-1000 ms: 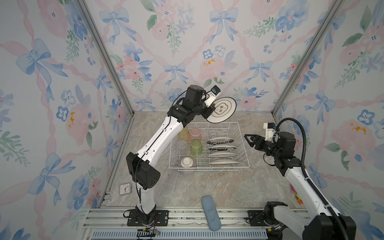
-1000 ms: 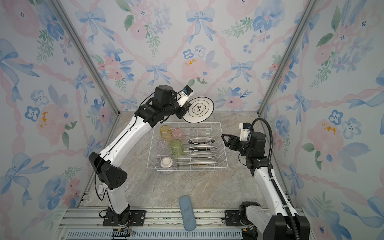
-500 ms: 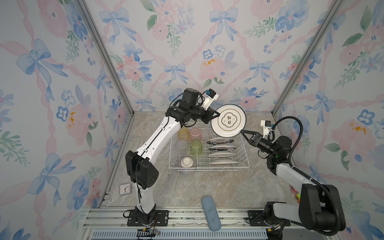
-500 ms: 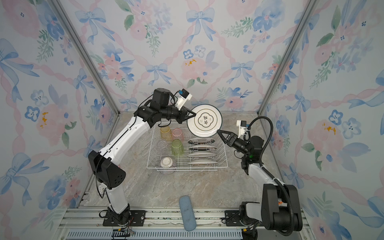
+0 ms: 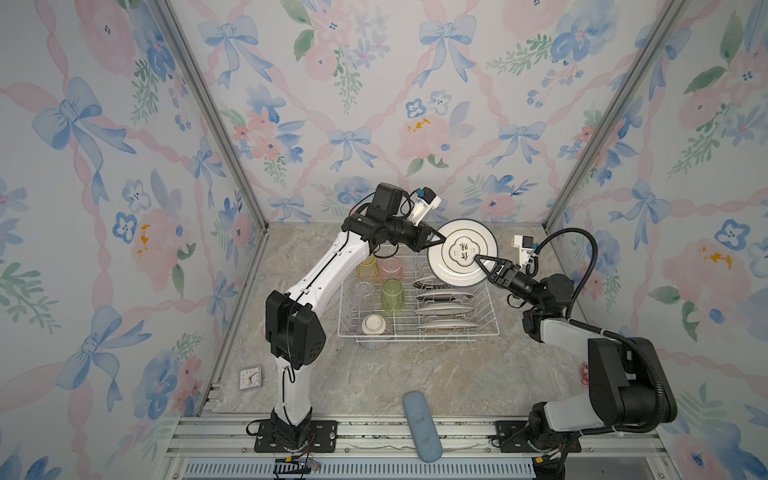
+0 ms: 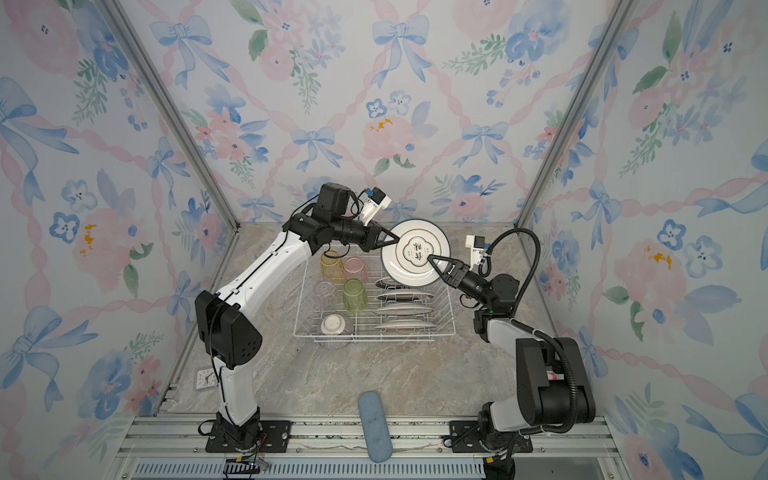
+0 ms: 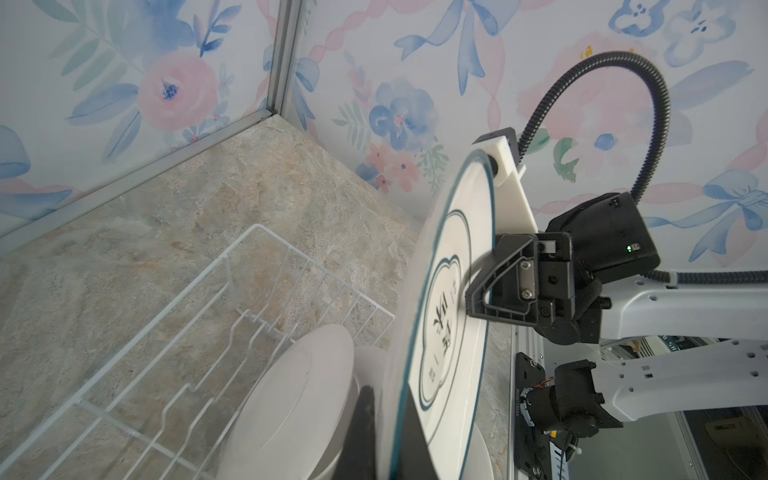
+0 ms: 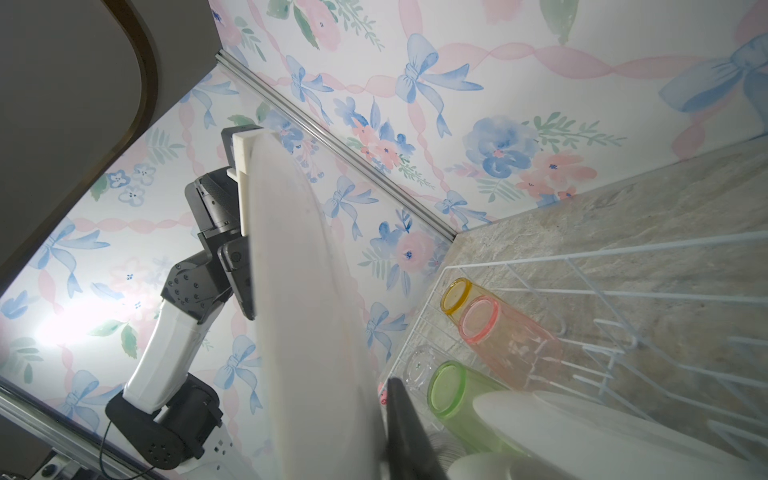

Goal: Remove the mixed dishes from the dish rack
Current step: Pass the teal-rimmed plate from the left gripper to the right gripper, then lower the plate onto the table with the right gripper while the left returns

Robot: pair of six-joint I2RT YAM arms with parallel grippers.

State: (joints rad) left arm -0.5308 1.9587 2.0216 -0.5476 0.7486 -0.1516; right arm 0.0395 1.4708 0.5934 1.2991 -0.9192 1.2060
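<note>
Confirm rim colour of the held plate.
Dark teal; the plate shows best in the left wrist view.

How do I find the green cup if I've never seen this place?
Find the white wire dish rack on the stone table. In its left half, the green tumbler sits beside the standing plates, in front of the pink tumbler. It is the only green cup there.

bright even light, soft shadows, glare on wallpaper (image 8: 62, 328), close plate (image 8: 307, 332) blurred

Teal-rimmed plate (image 5: 457, 270) aloft over white wire rack (image 5: 484, 312) of tumblers (image 5: 393, 294), bowl (image 5: 374, 328), plates (image 5: 442, 309)
</note>
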